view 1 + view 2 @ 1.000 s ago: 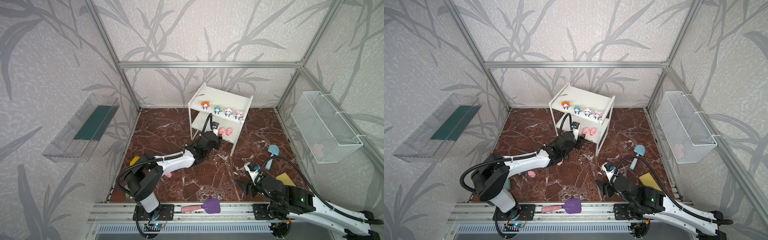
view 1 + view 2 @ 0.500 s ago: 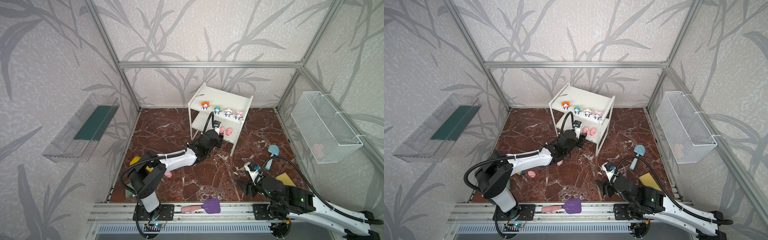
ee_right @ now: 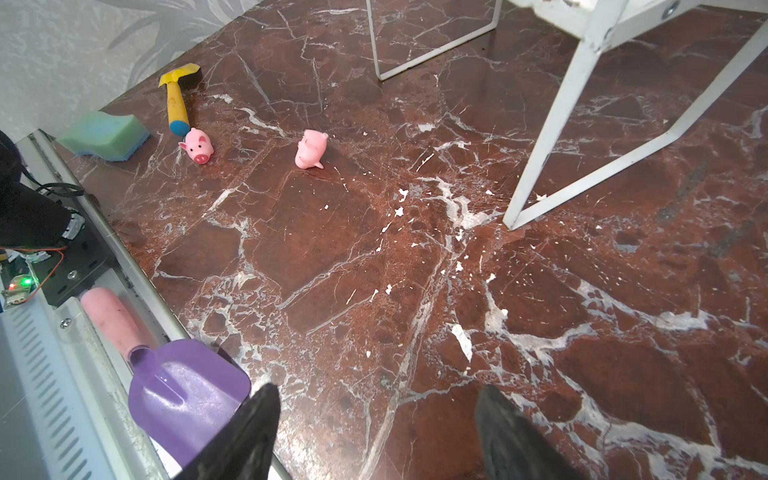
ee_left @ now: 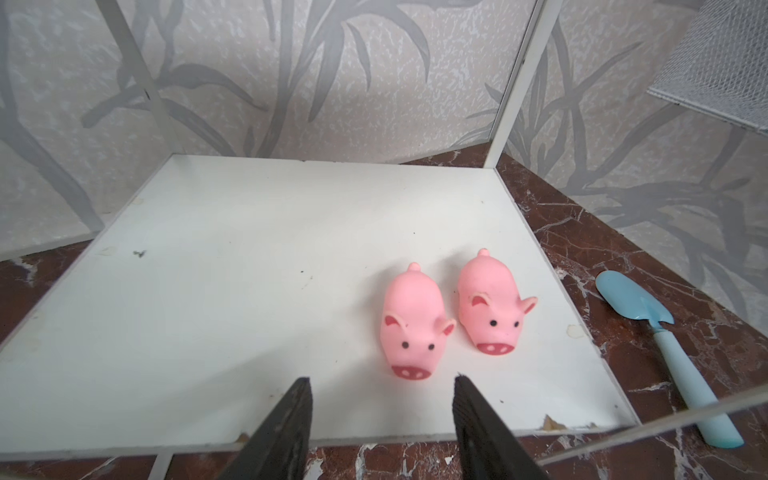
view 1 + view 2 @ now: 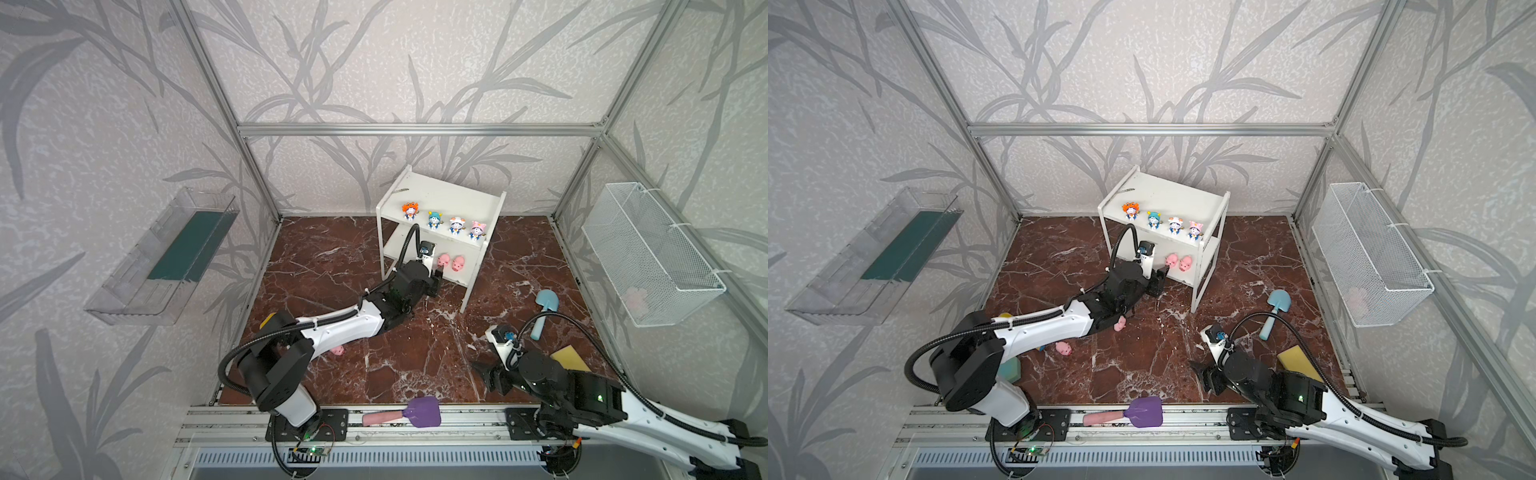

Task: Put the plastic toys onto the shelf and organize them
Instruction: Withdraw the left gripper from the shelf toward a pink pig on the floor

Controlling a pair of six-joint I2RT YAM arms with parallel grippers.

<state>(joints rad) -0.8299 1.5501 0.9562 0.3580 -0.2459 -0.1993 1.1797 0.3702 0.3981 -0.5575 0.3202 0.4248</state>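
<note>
Red-brown marble worktop [image 5: 332,257], leaf-print walls, alu frame. At the back, the shelf [image 5: 440,195] — apparently sorted by kind. Top tier: orange-hat figurine [image 5: 410,211], teal-hat figurine [image 5: 435,219], white-hat figurine [image 5: 456,225], pink-hat figurine [image 5: 477,230], in a row along the front edge, faces out. Lower tier: first pig [image 4: 413,328] just beside second pig [image 4: 492,309], snouts to the front, tucked toward the end nearer the blue shovel [image 4: 665,345]. Bare board on the other side, prob. kept for two more.

Left claw [image 4: 381,380] at that tier's front edge, right before the first pig's snout but apart from it; jaws partway apart, nothing between. Low, level reach — likely the only way in under the top board.

Right claw [image 3: 377,388] wide, empty, hovering low over the worktop by the purple shovel [image 3: 187,390] at the front rail. Well apart from the shelf, prob. to stay out of the left arm's way.

Not yet shelved: upright pig [image 3: 196,146] just beside the yellow shovel [image 3: 176,99] at its handle end, near the green sponge [image 3: 104,135]. Tipped pig [image 3: 311,151] on its side on open marble, so prob. needs a grip across the body, then righting.
</note>
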